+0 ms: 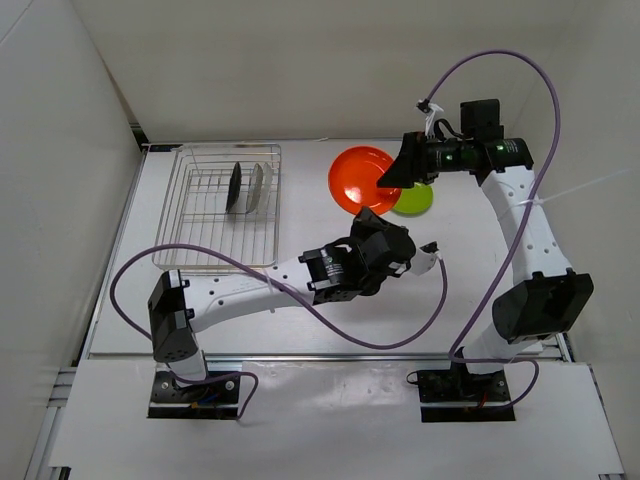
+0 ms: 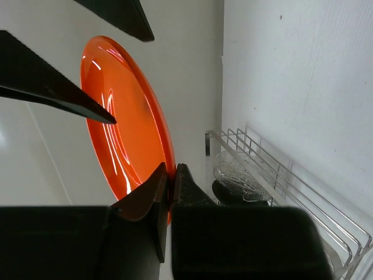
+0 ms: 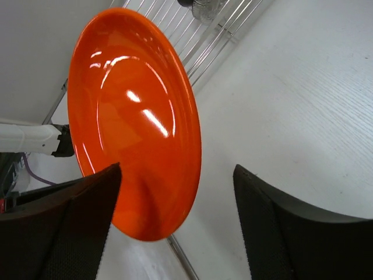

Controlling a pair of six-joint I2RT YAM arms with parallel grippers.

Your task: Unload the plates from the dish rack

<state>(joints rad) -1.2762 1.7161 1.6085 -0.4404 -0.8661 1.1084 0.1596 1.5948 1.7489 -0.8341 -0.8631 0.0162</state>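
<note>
The left gripper (image 2: pixel 171 175) is clenched on the rim of the glossy orange round plate (image 2: pixel 125 128), with one finger on each face (the plate stands on edge, tilted). The right gripper (image 3: pixel 178 168) is released. Its fingers (image 3: pixel 291 233) stand wide apart on either side of the same plate, and the rim lies closer to one finger than to the other. Whether that finger touches the plate cannot be told. Far below the right fingers, the lime green round plate (image 1: pixel 415 201) lies flat on the white table (image 1: pixel 300 200). Well away from both sets of fingers, the rectangular silver wire dish rack (image 1: pixel 200 240) holds the glossy black plate (image 1: pixel 233 187) and the clear glass plate (image 1: pixel 256 188). Both stand upright, side by side.
</note>
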